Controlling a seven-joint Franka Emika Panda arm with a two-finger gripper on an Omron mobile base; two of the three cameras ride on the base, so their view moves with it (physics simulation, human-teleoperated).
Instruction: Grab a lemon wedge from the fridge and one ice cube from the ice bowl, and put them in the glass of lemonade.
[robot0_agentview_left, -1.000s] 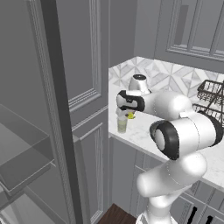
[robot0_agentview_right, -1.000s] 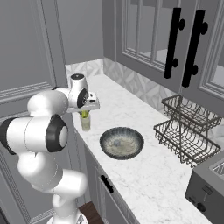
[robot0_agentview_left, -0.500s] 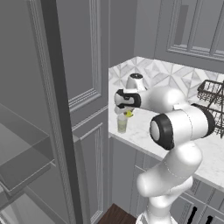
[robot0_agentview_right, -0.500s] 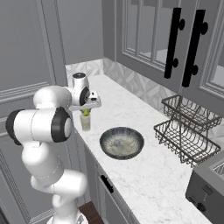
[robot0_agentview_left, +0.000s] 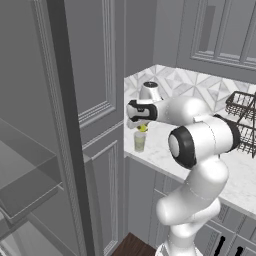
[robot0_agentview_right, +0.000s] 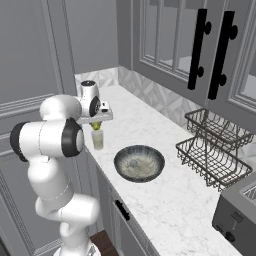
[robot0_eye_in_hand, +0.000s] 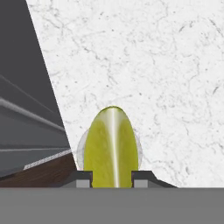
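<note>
Pincer (robot0_eye_in_hand: 111, 175) (on lemon wedge (robot0_eye_in_hand: 111, 146)) above glass of lemonade (robot0_agentview_left: 139, 141)

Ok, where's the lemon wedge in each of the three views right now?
Left base view: the lemon wedge sits just right of centre, under the arm's hand, just above the glass of lemonade.
Right base view: the wedge is left of centre, over the glass, left of the ice bowl.
Hand view: the wedge is at bottom centre between the fingers.
Shared landmark: the glass under the wedge.
</note>
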